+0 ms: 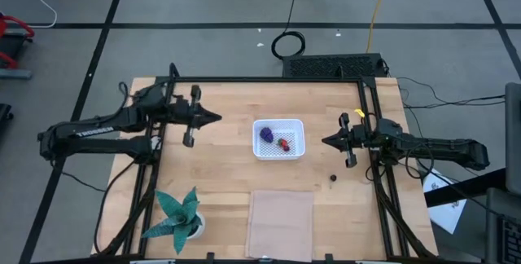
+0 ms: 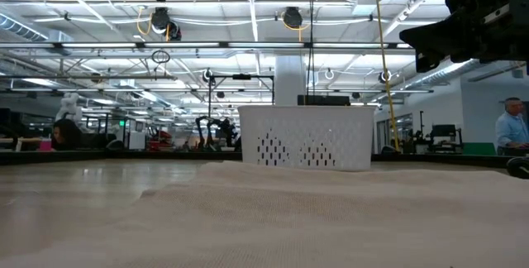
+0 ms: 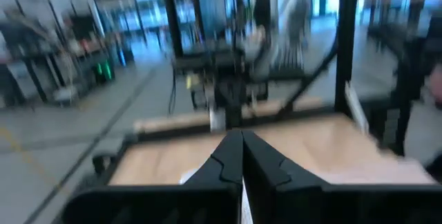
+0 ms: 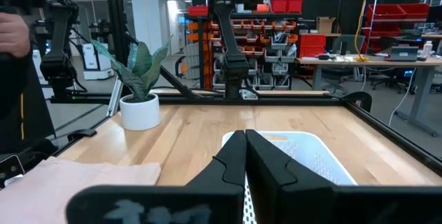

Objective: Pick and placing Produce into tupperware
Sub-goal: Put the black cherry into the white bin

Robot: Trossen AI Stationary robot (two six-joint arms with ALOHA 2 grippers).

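Observation:
The white tupperware [image 1: 278, 151] stands at the table's middle, seen side-on in the low view [image 2: 306, 140] and close ahead in the right wrist view [image 4: 311, 156]. Inside it lie a purple lump [image 1: 266, 133] and a smaller red piece [image 1: 284, 143]. One tiny dark ball [image 1: 334, 178] rests on the wood to the container's near right. My left gripper [image 1: 218, 118] hangs shut above the table, left of the tupperware, its fingers [image 3: 235, 156] closed on nothing. My right gripper [image 1: 324, 141] is shut too, just right of the container, with its fingers [image 4: 238, 156] empty.
A teal spiky plant in a white pot [image 1: 177, 215] stands at the near left corner. A flat pinkish rectangle [image 1: 281, 223] lies at the near edge, in front of the tupperware. A black frame [image 1: 370, 125] runs around the table. A person [image 2: 511, 127] stands far off behind it.

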